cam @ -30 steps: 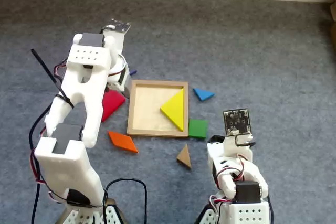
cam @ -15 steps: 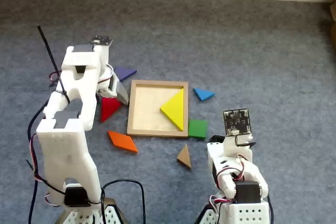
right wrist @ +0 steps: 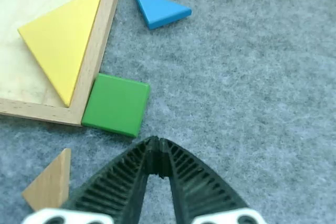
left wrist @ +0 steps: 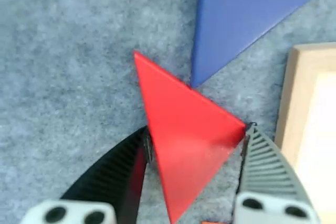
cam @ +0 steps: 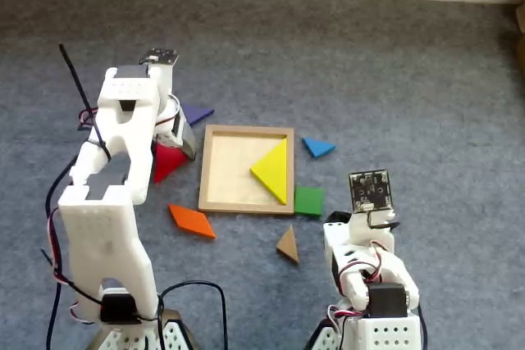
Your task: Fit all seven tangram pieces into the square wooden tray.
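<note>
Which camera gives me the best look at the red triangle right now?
The left wrist view: nearly all of the red triangle shows, close up, between the left gripper fingers, which are closing around it. The high view shows it beside the tray, partly covered by the left arm.

The square wooden tray (cam: pixel 246 130) lies flat on the grey carpeted worktop (cam: pixel 426 79). A large yellow triangle (cam: pixel 275 170) lies flat inside it, against its right side. Left of the tray, a red triangle (left wrist: pixel 189 140) lies between the left tool's fingers, with a dark blue triangle (cam: pixel 197 113) just beyond it. A green square (cam: pixel 308 201) touches the tray's near right corner. A small blue triangle (cam: pixel 317 147), an orange parallelogram (cam: pixel 192 220) and a tan wooden triangle (cam: pixel 288 244) lie apart around the tray.
</note>
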`<state>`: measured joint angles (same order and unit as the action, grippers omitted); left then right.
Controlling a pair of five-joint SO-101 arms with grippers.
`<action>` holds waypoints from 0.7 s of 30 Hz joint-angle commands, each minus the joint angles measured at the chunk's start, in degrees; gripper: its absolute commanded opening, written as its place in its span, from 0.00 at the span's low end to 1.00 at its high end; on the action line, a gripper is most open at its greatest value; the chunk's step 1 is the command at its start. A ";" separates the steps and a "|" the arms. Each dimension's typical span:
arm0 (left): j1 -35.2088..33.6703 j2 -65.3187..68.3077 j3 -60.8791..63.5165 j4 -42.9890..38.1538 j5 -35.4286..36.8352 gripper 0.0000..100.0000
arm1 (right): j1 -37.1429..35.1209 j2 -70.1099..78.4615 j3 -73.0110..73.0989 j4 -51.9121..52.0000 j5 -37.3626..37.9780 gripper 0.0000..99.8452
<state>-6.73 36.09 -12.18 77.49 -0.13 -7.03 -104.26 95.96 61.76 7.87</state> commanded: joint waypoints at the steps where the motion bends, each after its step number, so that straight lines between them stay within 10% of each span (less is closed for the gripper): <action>1: 2.95 -0.57 -2.42 3.60 -0.35 0.19 | 0.57 -0.57 5.41 -0.57 0.62 0.02; 21: 30.29 -13.41 -4.26 13.01 5.01 0.14 | 0.66 -0.57 5.41 0.48 0.62 0.02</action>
<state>17.10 25.98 -14.81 89.98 3.56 -7.03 -104.26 95.96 61.76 7.87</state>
